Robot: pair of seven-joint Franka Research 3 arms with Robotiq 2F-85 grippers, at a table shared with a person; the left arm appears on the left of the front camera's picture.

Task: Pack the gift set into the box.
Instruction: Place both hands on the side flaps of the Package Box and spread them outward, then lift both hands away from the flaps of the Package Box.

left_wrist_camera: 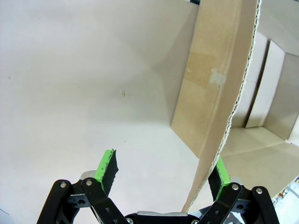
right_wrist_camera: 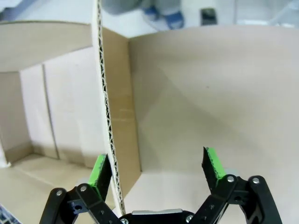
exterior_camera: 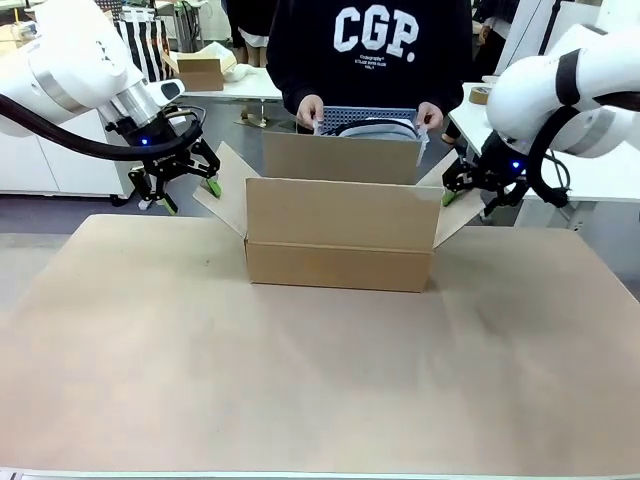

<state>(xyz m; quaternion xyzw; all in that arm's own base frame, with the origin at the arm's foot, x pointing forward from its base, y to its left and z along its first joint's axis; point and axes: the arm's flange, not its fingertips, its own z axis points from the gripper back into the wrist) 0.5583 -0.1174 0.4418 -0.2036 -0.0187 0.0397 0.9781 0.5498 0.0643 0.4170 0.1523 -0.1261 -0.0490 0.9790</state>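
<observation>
L fingers point(left_wrist_camera: 106, 169) were spread wide, pinching nothing. The corrugated edge of the box's L side flap point(left_wrist_camera: 219, 74) ran up between them, just beside one green pad and well apart from the other. Contact w/ that pad could not be told. R fingers point(right_wrist_camera: 212, 164) were also spread, w/ the edge of the R side flap point(right_wrist_camera: 119, 116) between them, just beside one pad and apart from the other. In the front view both sets of fingers sat at the outer edges of those flaps, above the surface point(exterior_camera: 300, 400).

The box point(exterior_camera: 340, 240) stood upright at the far edge of the surface, approx. midway L to R, top open. Both side flaps were splayed outward and the far flap point(exterior_camera: 340, 158) stood upright. The near long side showed a horizontal crease. Both wrist views showed plain cardboard walls and floor inside.

Beyond the far flap a person held the gift set point(exterior_camera: 368, 126) by its upper corners, one hand point(exterior_camera: 311, 110) at one corner and the other hand point(exterior_camera: 431, 114) at the opposite corner. The gift set's lower part was hidden behind the far flap, so it was outside the box.
</observation>
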